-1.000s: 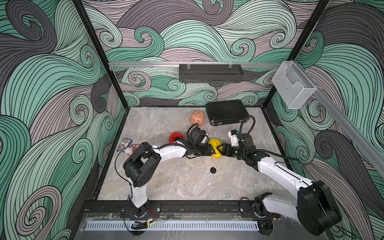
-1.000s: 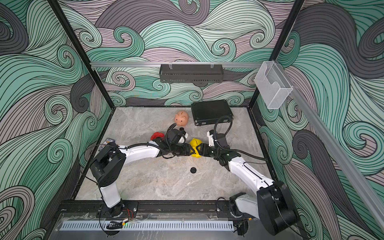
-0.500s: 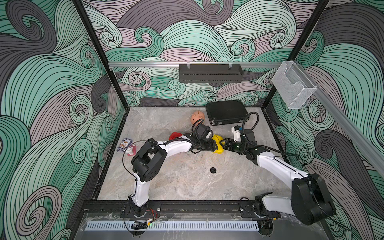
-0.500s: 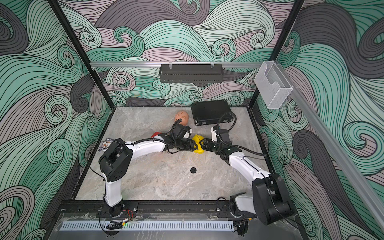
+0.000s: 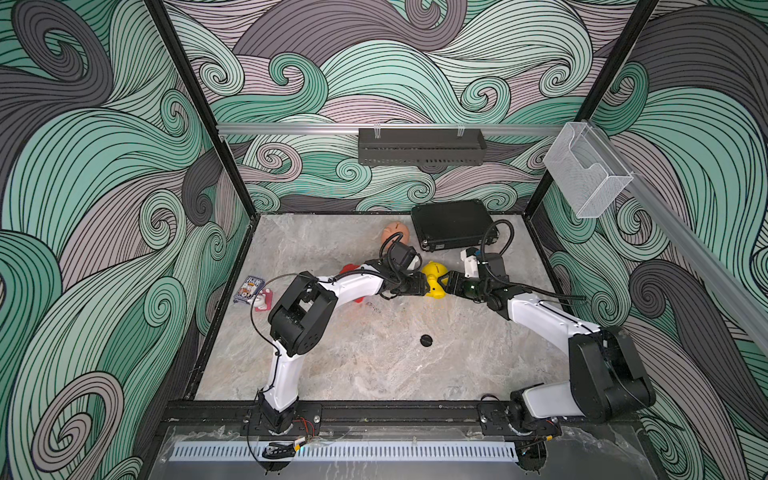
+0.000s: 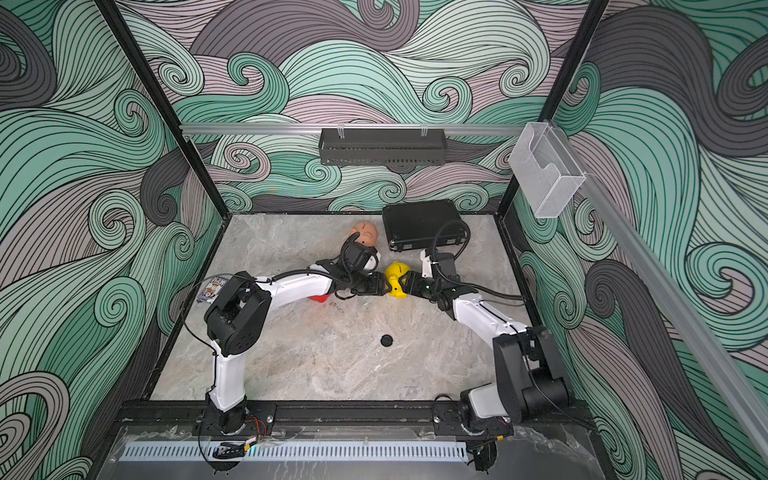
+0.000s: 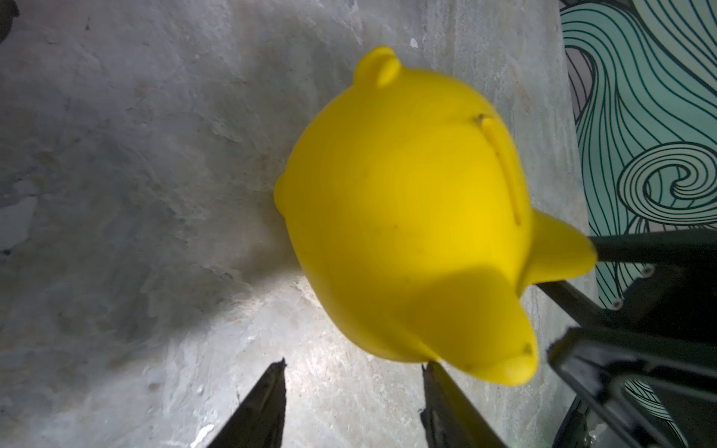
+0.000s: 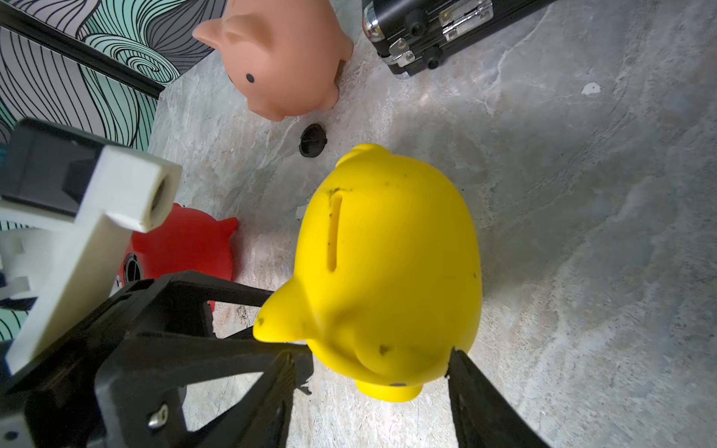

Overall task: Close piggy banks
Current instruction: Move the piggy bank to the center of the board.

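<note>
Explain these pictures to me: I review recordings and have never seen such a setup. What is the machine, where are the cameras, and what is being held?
Two robot arms are bolted to the front edge of a stone-look table inside a patterned booth. Both top views look down from above. The other two pictures come from cameras on the arms' wrists.

On the table are a yellow piggy bank, a peach piggy bank, a red piggy bank partly under the left arm, a black case, a loose black plug, a second plug near the peach pig, and a card packet.

The right gripper is part open with one tip against the yellow pig's side, not gripping it. The left gripper is open and empty, with one tip beside the pig.
</note>
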{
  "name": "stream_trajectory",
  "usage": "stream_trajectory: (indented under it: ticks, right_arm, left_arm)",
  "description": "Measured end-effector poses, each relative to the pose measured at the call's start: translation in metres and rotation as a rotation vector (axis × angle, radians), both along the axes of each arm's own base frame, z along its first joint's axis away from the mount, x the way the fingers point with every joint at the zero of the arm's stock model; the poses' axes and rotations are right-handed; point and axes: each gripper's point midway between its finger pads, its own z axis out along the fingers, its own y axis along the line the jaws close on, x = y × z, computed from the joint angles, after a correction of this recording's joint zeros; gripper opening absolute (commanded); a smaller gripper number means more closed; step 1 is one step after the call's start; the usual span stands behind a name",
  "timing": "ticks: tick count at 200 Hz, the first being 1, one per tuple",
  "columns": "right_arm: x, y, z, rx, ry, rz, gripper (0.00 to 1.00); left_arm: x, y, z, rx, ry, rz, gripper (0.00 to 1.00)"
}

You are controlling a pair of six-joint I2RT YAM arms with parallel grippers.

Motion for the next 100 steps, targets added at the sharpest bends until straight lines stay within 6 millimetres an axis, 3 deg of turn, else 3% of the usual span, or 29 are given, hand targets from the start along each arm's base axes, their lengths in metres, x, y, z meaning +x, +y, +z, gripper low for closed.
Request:
stream_trajectory:
  ticks: [42, 67, 100]
  right_arm:
    - [0.007, 0.0, 0.003, -0.003, -0.01, -0.001, 0.64]
    - [0.011, -0.002, 0.007, -0.008, -0.024, -0.007, 0.69]
    - [0.021, -0.009, 0.017, -0.014, -0.052, -0.032, 0.67]
  left_arm:
    - [0.004, -0.002, -0.004, 0.009, 0.008, 0.001, 0.56]
    - [0.007, -0.004, -0.001, 0.007, 0.006, 0.001, 0.56]
    - [0.014, -0.009, 0.006, -0.001, -0.005, 0.001, 0.56]
